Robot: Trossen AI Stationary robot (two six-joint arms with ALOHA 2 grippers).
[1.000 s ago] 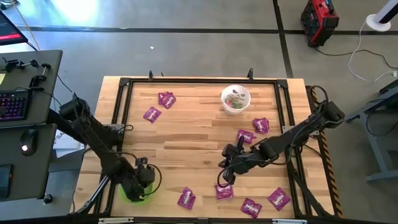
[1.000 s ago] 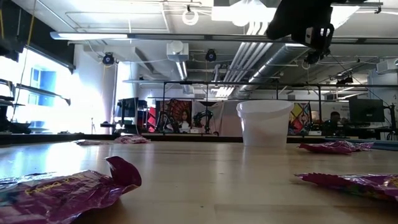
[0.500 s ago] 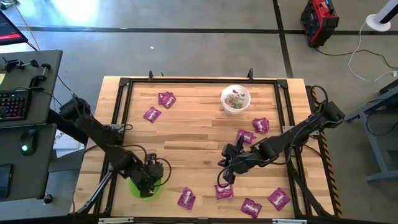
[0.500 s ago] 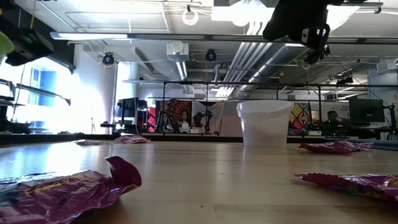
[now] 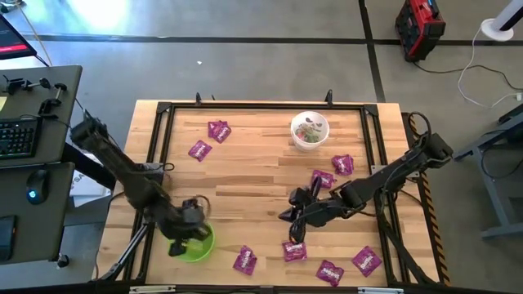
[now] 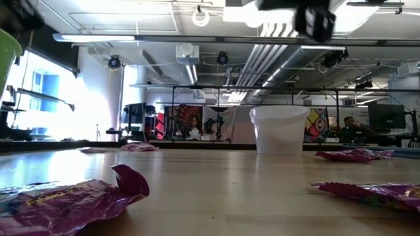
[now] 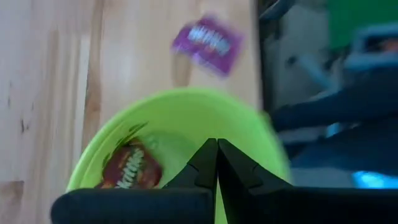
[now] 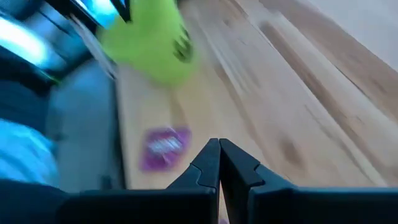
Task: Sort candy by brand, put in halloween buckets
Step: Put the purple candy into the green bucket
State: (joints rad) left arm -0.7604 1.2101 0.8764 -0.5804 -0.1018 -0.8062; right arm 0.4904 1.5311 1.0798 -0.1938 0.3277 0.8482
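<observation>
The lime green bucket (image 5: 194,244) is near the table's near-left corner, with my left gripper (image 5: 187,226) shut at its rim. The left wrist view shows a red packet (image 7: 129,172) lying inside it. The white bucket (image 5: 310,131) stands at the far middle and holds small sweets. Purple packets lie scattered: two at the far left (image 5: 199,149), two right of centre (image 5: 341,164), several along the near edge (image 5: 294,250). My right gripper (image 5: 286,216) is shut and hovers over the table's middle, touching nothing. My left gripper is shut on the green bucket at its rim, coming from above on the side toward the table's left. The fingers (image 7: 217,163) hide the place of contact. The bucket hangs clear of the table in the low view (image 6: 6,59), opening upward.
A dark metal frame (image 5: 160,122) runs around the tabletop. Bare wood lies between the two arms (image 5: 245,204). A desk with keyboard and mouse (image 5: 20,139) stands left of the table. In the low view, packets lie close in front (image 6: 65,200).
My left gripper has raised the green bucket, and the bucket has come into the low view's left edge, off the table. My right gripper has shifted a little toward the table's left and far edge, staying shut.
</observation>
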